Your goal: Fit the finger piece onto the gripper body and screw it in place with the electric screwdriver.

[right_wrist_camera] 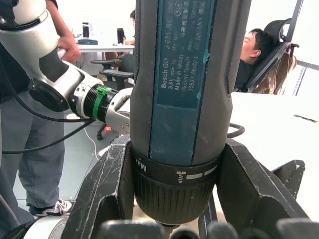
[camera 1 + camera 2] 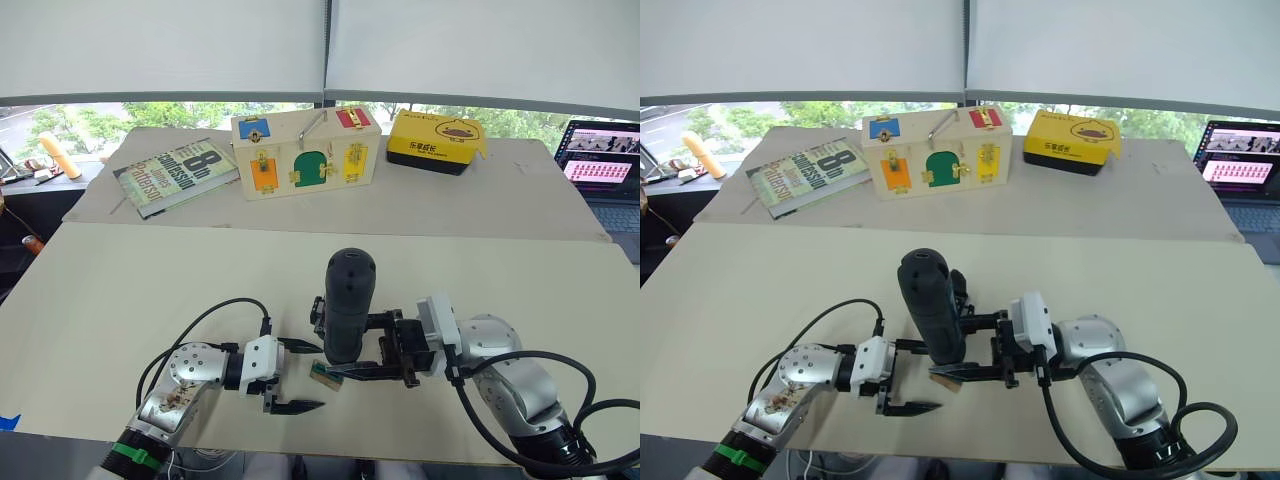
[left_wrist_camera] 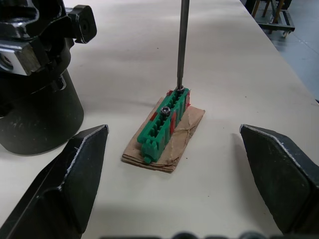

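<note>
Left wrist view brings out detail lost from the head camera: thin metal bit (image 3: 183,45) standing upright with its tip planted on a screw at one end of a small green toothed plastic block (image 3: 163,119), itself lying on a scrap of tan cardboard (image 3: 169,149) on the pale table (image 3: 224,74). Shows also the left gripper (image 3: 174,179) with its two black fingers (image 3: 70,174) spread wide to either side of that block, touching nothing.

Left eye view gives the wider layout instead: thick black cylindrical electric screwdriver (image 2: 349,305) held upright near the table's front edge, rounded end up, clamped between the fingers of the right gripper (image 2: 372,347), with the released left gripper just beside it. Behind the screwdriver, partly hidden, a small black blocky part (image 2: 318,310), possibly the gripper body; cannot tell more. Farther back: a book with a grey-green cover (image 2: 175,175), a wooden box with coloured latched doors (image 2: 305,152), a yellow box with black base (image 2: 436,141), and an open laptop (image 2: 603,170) at the right edge.

Right wrist view adds the tool's surface: dark grey barrel with a bluish label printed "Bosch GO" and a ribbed black collar (image 1: 175,191) squeezed between both fingers; a person seated behind (image 1: 254,50).
</note>
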{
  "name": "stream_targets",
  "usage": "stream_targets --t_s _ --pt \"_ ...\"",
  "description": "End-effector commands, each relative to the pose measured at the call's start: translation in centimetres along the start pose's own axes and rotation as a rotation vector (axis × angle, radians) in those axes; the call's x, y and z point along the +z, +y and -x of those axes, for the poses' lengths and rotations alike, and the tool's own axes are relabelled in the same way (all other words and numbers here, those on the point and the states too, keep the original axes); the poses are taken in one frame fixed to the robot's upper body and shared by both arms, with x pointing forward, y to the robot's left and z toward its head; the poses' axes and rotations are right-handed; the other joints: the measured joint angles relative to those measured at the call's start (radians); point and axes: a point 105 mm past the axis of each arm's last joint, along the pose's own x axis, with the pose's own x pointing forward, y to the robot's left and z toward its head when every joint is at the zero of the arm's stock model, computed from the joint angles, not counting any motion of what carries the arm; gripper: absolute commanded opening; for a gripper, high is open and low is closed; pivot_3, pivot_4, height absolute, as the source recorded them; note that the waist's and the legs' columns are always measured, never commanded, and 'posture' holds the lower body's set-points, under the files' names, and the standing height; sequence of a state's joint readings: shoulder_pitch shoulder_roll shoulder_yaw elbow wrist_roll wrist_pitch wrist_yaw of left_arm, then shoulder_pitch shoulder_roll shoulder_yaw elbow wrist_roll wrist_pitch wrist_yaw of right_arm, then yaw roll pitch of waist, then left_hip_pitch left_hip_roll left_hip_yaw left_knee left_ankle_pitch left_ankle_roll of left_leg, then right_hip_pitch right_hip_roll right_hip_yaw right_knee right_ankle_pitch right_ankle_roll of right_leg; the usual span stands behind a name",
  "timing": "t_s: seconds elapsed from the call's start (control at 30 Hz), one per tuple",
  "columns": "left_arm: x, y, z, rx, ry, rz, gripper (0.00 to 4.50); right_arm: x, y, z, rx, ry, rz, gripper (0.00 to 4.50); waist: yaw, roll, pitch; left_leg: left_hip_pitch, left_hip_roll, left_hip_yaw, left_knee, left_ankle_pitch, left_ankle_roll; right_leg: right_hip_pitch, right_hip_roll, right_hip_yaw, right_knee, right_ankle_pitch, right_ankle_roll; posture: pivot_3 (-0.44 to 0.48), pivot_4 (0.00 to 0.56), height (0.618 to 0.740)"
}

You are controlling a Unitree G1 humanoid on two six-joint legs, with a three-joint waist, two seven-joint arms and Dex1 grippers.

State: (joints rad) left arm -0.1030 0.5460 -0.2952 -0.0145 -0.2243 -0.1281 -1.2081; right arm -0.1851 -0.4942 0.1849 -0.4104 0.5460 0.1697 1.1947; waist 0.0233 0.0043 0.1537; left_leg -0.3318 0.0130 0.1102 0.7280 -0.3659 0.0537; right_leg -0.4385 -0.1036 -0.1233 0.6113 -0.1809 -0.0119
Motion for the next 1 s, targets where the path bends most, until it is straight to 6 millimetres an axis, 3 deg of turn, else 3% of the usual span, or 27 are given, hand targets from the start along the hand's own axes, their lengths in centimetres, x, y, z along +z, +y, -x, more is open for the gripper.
stream_targets --t_s 0.03,1.0 --pt "-1.35 -1.12 -0.52 -0.028 0.034 0.061 4.50 1.75 0.46 -0.24 0.026 -0.048 0.058 1.90 0.000 0.000 0.000 0.000 0.000 0.000 0.000 0.000 0.000 0.000 0.000 0.000 0.000 0.000 0.000 0.000 0.150 0.740" --pt "-1.28 -1.29 -0.49 -0.028 0.034 0.065 4.50 1.10 0.40 -0.30 0.017 -0.018 0.043 1.90 -0.001 0.000 0.000 -0.001 0.000 0.000 0.000 0.000 0.000 0.000 -0.001 0.000 0.000 0.000 0.000 0.000 0.150 0.740"
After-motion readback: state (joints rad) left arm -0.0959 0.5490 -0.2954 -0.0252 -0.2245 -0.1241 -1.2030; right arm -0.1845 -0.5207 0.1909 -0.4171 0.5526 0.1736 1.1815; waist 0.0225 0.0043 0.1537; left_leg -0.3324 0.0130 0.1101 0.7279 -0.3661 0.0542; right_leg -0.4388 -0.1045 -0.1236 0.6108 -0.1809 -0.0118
